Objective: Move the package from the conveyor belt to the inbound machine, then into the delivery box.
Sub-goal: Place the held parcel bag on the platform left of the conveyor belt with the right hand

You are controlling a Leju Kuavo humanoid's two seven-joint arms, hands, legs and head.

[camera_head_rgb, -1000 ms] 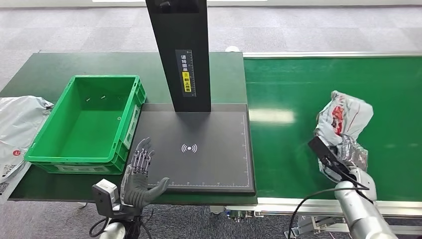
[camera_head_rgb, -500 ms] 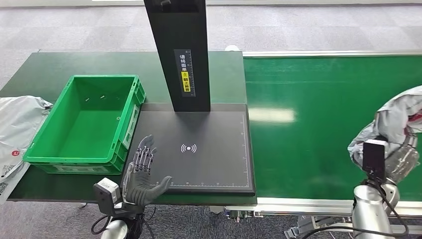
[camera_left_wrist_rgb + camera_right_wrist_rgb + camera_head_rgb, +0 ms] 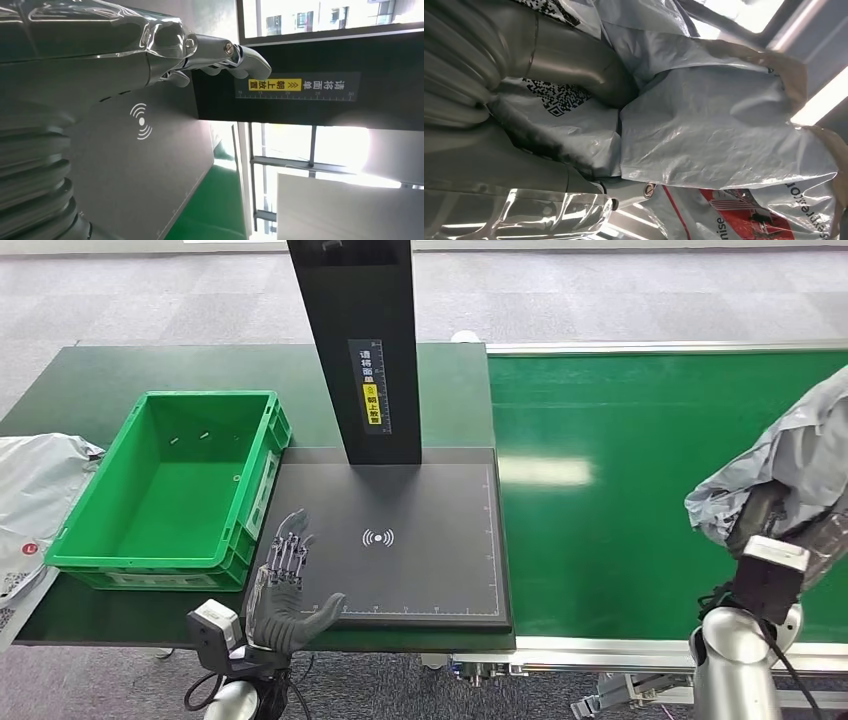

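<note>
One green conveyor belt [image 3: 620, 490] adjoins a dark green table [image 3: 120, 370] on grey carpet [image 3: 150, 300].

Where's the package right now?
In the head view the grey package is at the far right, held up by the right hand above the green conveyor belt, well clear of the black inbound machine.

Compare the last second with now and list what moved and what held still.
The right hand, gripping the grey package, swung toward the right edge of the head view and turned the package, so its grey underside now faces the camera instead of the red print. The left hand stayed open at the scanner pad's near edge. The green crate, black post and conveyor belt are unchanged.
</note>
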